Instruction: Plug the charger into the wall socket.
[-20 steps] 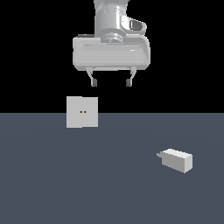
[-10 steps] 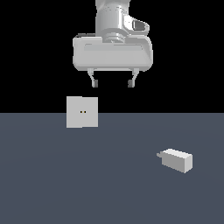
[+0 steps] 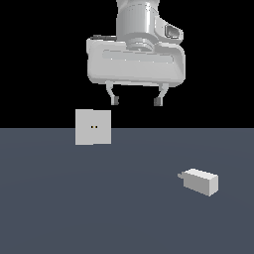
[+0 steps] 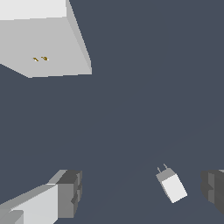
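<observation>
Dark slate floor (image 3: pixel 59 208) fills the lower half of the exterior view under a black backdrop. Above it hangs the claw (image 3: pixel 136 100), pointing down, its two fingers (image 3: pixel 114 99) spread wide with nothing between them, well clear of the floor. In the wrist view the dark pads (image 4: pixel 70 192) stand far apart at the edges of the picture. The charger (image 3: pixel 200 181) lies on the floor below the claw and toward the exterior view's right, prongs pointing to that view's left. The socket (image 3: pixel 93 127) stands upright toward the exterior view's left, its two small holes facing the camera, well apart from the charger.
</observation>
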Motion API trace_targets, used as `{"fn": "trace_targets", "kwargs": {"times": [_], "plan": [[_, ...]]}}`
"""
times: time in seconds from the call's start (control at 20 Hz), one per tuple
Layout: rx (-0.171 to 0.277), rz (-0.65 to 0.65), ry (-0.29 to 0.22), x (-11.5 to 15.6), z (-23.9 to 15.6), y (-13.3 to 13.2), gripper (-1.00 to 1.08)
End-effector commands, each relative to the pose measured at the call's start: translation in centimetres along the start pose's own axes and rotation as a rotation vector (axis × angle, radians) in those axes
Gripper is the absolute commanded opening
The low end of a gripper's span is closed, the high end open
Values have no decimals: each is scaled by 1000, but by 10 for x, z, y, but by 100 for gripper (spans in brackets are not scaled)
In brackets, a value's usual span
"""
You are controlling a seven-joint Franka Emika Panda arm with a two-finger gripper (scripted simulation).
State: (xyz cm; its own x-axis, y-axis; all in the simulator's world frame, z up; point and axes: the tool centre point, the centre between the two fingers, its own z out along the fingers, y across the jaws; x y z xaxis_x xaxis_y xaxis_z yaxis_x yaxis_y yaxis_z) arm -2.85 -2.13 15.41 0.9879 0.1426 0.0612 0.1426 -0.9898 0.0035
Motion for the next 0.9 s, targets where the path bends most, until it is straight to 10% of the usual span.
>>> {"fn": "trace_targets", "kwargs": {"times": [0.0, 0.85], "plan": [[4, -39, 9, -9, 7, 6, 100], [31, -284, 66, -58, 51, 49, 100]]}}
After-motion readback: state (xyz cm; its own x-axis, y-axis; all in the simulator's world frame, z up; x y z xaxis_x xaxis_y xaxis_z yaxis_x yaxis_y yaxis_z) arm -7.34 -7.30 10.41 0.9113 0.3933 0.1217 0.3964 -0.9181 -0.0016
